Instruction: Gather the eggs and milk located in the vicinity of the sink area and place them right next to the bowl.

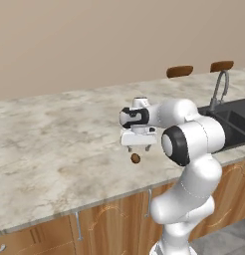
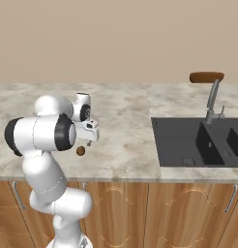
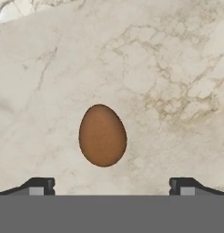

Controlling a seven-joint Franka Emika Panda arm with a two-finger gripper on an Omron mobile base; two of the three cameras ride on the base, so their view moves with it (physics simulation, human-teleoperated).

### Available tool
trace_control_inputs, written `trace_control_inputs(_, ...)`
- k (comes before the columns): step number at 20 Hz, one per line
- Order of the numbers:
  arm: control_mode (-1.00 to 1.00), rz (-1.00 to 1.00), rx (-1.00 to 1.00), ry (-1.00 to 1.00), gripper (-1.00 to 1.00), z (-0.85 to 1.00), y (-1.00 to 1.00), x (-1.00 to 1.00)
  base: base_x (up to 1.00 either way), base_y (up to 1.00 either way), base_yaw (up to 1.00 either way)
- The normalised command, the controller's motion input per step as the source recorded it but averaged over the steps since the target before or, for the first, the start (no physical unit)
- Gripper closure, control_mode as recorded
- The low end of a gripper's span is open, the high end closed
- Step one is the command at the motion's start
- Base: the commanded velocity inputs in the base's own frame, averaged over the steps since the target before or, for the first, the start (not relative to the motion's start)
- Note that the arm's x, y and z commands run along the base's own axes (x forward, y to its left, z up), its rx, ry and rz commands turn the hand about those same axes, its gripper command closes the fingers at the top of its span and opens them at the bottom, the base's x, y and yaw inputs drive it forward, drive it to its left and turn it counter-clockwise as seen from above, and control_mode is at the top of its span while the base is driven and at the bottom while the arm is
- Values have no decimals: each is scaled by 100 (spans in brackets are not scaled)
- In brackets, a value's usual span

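One brown egg [image 3: 103, 135] lying on the pale marble counter [image 1: 55, 144], near the front edge, well left of the sink [image 2: 198, 140]. Gripper [image 1: 138, 148] hanging just above it, pointing down, fingers spread wide, nothing between them; egg [image 1: 135, 158] just below the fingertips and apart from them. From the hand camera: egg between the two dark fingertips [image 3: 38, 185] but farther out, clear of both, narrower end toward the top of that view. From the right base camera: egg [image 2: 81, 151] under the gripper [image 2: 84, 143], counter bare around it. Sink basin dark grey, sunk into the counter at the right; round drain visible at the bottom of the near compartment, nothing seen inside. Curved grey faucet [image 2: 213, 101] upright behind the basin. Brown stool seats [image 1: 180, 70] beyond the far edge of the counter. Wooden cabinet fronts [image 2: 188, 213] with metal handles below.
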Motion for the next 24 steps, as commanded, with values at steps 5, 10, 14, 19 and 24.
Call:
trace_control_inputs(5, -100, 0, -2, -1, -100, -6, 7, -15, 0, 0, 0)
trace_control_inputs(10, -100, 0, -3, 0, -100, 0, 2, 29, 0, 0, 0)
trace_control_inputs(14, -100, 0, -3, 0, -100, -4, 0, 14, 0, 0, 0)
trace_control_inputs(19, -100, 0, -1, 0, -100, -15, 1, 5, 0, 0, 0)
trace_control_inputs(24, -100, 0, 0, 0, -100, -31, 5, 0, 0, 0, 0)
